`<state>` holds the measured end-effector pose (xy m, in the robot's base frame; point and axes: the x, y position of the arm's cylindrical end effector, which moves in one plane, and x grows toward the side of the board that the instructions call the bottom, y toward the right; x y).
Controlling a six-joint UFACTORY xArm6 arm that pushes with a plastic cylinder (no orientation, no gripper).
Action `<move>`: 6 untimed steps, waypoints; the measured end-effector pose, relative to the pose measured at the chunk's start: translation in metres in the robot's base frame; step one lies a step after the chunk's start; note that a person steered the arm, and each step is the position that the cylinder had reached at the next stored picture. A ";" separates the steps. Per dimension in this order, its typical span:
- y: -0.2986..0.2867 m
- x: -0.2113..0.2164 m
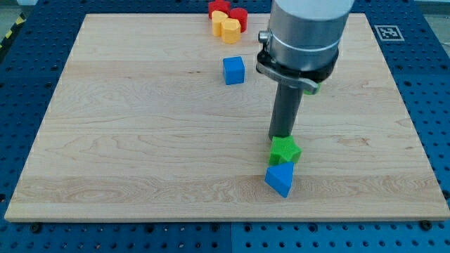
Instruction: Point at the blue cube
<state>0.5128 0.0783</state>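
The blue cube (pixel 233 70) sits on the wooden board (pixel 140 126) toward the view's top, a little right of centre. My tip (pixel 281 136) is at the end of the dark rod, right at the top edge of a green star-shaped block (pixel 284 150), well below and to the right of the blue cube. A blue wedge-shaped block (pixel 280 178) lies just below the green block, touching it.
At the view's top edge a red block (pixel 219 8), another red block (pixel 239 15) and a yellow heart-shaped block (pixel 226 27) form a tight cluster above the blue cube. The arm's grey body (pixel 304 35) hides part of the board's top right.
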 end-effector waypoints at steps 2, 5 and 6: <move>-0.002 -0.002; -0.161 -0.092; -0.180 -0.150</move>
